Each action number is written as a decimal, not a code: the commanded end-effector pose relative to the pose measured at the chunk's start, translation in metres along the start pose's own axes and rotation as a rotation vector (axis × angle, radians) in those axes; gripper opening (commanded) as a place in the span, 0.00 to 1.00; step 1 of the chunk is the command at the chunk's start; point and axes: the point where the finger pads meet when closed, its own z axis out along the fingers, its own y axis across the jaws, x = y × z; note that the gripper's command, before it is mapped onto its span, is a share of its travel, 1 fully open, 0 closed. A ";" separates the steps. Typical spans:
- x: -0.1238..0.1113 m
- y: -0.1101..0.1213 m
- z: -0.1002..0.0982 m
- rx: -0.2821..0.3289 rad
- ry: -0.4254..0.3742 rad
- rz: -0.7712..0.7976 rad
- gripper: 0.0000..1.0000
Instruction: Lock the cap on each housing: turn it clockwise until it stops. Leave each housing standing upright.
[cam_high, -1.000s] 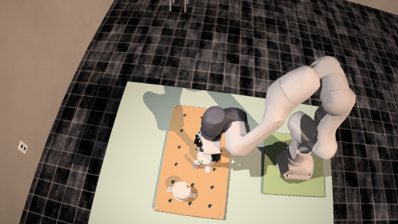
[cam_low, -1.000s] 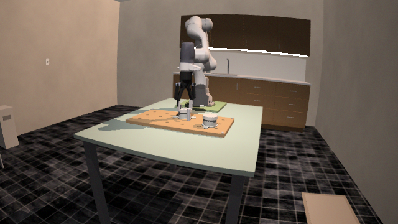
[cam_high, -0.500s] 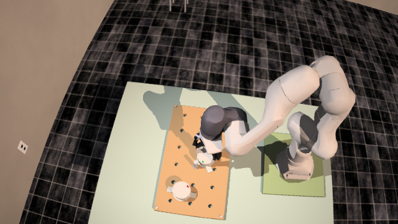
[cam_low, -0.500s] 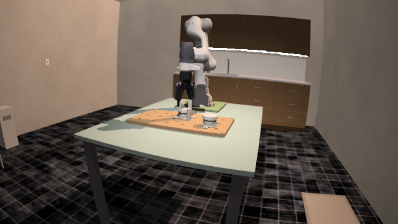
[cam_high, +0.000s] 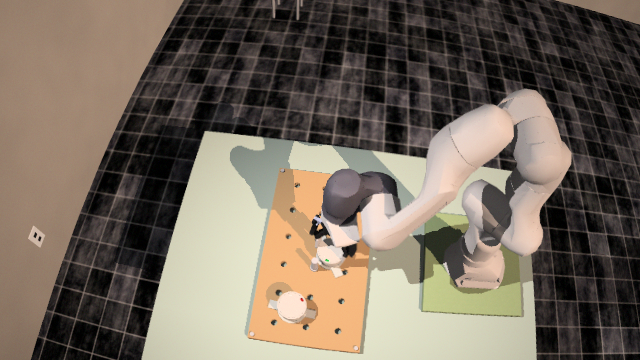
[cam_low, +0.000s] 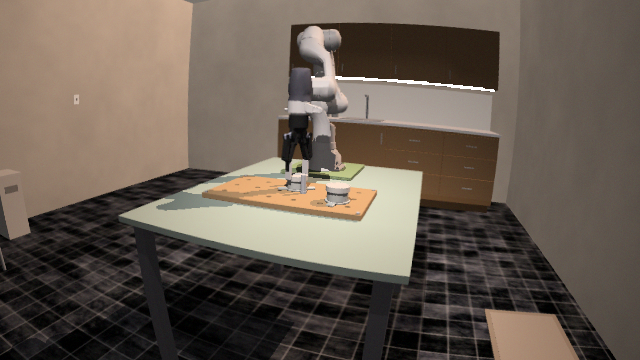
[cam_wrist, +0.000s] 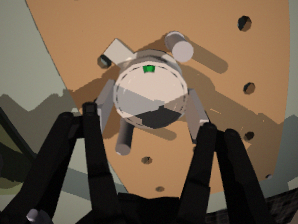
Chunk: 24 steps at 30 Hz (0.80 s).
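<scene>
My gripper (cam_wrist: 150, 94) clamps the green-marked cap (cam_wrist: 148, 94) at mid frame of the wrist view, housing upright on the orange board (cam_wrist: 200, 3)

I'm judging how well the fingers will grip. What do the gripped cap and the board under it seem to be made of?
The cap with the green mark, clamped in the gripper, looks like smooth, glossy white plastic or painted metal: its top shows soft reflections. The board looks like matte wood or fibreboard: flat orange-tan, no sheen, with drilled holes. Neither can be told for certain.
</scene>
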 end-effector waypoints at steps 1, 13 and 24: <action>-0.001 -0.005 0.002 0.009 -0.004 -0.016 0.10; 0.002 -0.013 0.001 0.009 -0.004 -0.016 0.10; 0.007 -0.025 0.001 0.009 -0.004 -0.016 0.10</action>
